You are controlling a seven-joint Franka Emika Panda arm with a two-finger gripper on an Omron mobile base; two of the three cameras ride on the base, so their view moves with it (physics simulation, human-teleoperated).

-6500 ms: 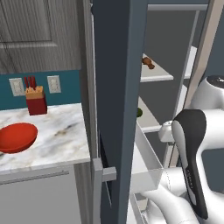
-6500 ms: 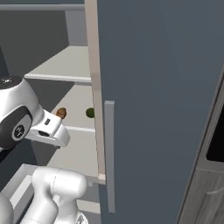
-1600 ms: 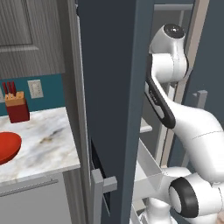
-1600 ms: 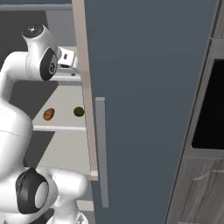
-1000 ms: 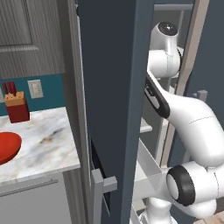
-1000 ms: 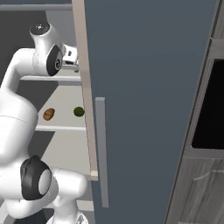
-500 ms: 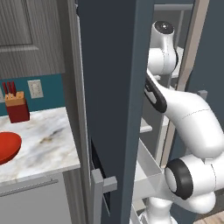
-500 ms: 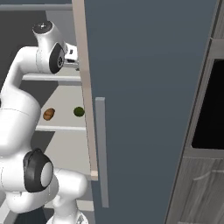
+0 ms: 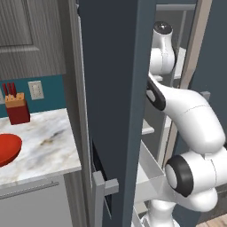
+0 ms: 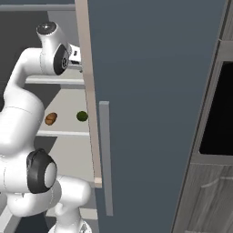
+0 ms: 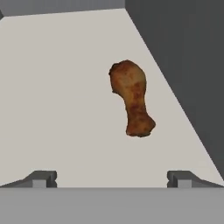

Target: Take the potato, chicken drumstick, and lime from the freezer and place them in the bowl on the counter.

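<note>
Jaws wide open and empty above the chicken drumstick (image 11: 132,98), which lies near the freezer shelf's (image 11: 52,109) right edge.

in your hand view the chicken drumstick (image 11: 131,98) lies on a freezer shelf (image 11: 52,100), ahead of the gripper (image 11: 111,178) and a little to its right, thick end farther away, narrow end nearer. it sits close to the inner wall (image 11: 188,57) on the right of that view, apart from the wide-spread fingertips (image 11: 41,178).

in your right base view the potato (image 10: 51,119) and the lime (image 10: 82,116) rest side by side on a lower shelf (image 10: 68,119), potato left of lime, behind the door's edge.

in your left base view the bowl (image 9: 9,149) sits on the counter (image 9: 44,142), left of the freezer (image 9: 115,88).
</note>
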